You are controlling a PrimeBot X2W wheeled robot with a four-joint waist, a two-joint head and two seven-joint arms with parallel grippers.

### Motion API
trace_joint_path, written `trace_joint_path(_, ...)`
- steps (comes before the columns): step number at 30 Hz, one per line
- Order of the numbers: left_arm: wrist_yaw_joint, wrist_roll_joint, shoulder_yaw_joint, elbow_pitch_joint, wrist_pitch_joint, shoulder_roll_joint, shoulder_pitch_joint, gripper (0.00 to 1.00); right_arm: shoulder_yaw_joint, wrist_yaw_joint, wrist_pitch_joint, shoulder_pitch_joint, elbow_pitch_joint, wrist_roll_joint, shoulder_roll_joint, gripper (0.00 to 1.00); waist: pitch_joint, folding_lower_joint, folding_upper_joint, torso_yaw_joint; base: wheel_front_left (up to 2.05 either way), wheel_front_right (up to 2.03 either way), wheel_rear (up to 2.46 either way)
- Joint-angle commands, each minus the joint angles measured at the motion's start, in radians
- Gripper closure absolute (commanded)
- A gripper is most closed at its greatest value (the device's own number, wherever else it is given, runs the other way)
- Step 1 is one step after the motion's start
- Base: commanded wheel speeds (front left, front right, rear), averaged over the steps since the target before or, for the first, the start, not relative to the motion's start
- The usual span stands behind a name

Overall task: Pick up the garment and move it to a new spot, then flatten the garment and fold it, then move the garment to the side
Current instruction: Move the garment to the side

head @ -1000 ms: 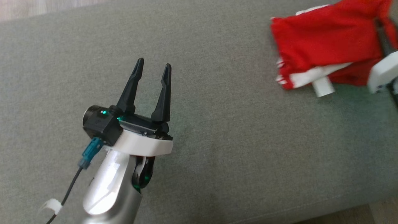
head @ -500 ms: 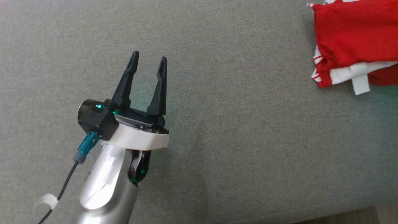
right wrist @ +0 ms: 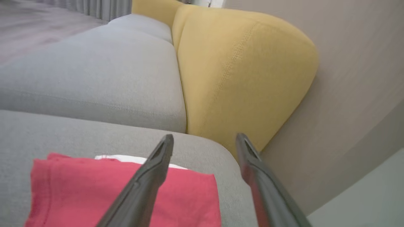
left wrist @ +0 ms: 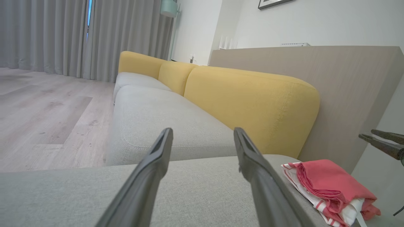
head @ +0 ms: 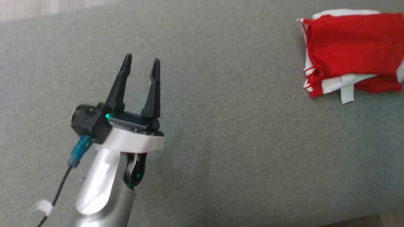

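Observation:
The garment (head: 350,47) is a red cloth with white trim, lying folded near the far right end of the grey seat cushion (head: 236,126). It also shows as a folded bundle (left wrist: 328,186) in the left wrist view. My left gripper (head: 141,61) hovers open and empty over the cushion's left part, well apart from the garment. In its own view the left gripper (left wrist: 202,132) points along the sofa. My right gripper (right wrist: 205,137) is open just above the garment (right wrist: 126,195), with nothing between its fingers.
Yellow backrests (left wrist: 246,104) run along the sofa's far side, with a pale wooden panel (left wrist: 347,88) behind them. The cushion's end drops off just beyond the garment. Wooden floor (left wrist: 47,110) lies to the left of the sofa.
My right gripper has opened and let go of the garment, which now rests on the cushion, and it has drawn back out of the head view. The head camera has shifted slightly.

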State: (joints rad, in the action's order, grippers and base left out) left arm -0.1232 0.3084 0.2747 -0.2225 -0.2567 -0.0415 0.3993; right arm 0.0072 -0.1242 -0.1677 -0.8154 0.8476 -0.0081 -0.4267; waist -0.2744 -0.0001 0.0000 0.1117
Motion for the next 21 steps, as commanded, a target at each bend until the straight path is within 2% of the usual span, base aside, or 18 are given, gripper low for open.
trace_joint_path(1,0.000,0.005,-0.043,0.034,-0.005,-0.009,-0.004,0.00,0.010,-0.007,-0.014,-0.017,-0.044,0.008,0.000,0.00,0.031,0.0001,0.0000,0.001,0.00,0.00,0.00)
trace_joint_path(9,0.006,0.009,-0.089,0.045,-0.005,-0.009,-0.070,0.00,0.030,-0.007,-0.031,0.070,-0.177,0.068,0.104,0.00,0.129,0.0001,0.0000,-0.018,0.00,0.00,0.00)
trace_joint_path(21,0.020,0.020,-0.140,0.053,-0.005,-0.009,-0.197,0.00,0.008,-0.007,-0.039,0.327,-0.374,0.159,0.338,0.00,0.221,0.0001,0.0000,-0.049,0.00,0.00,0.00)
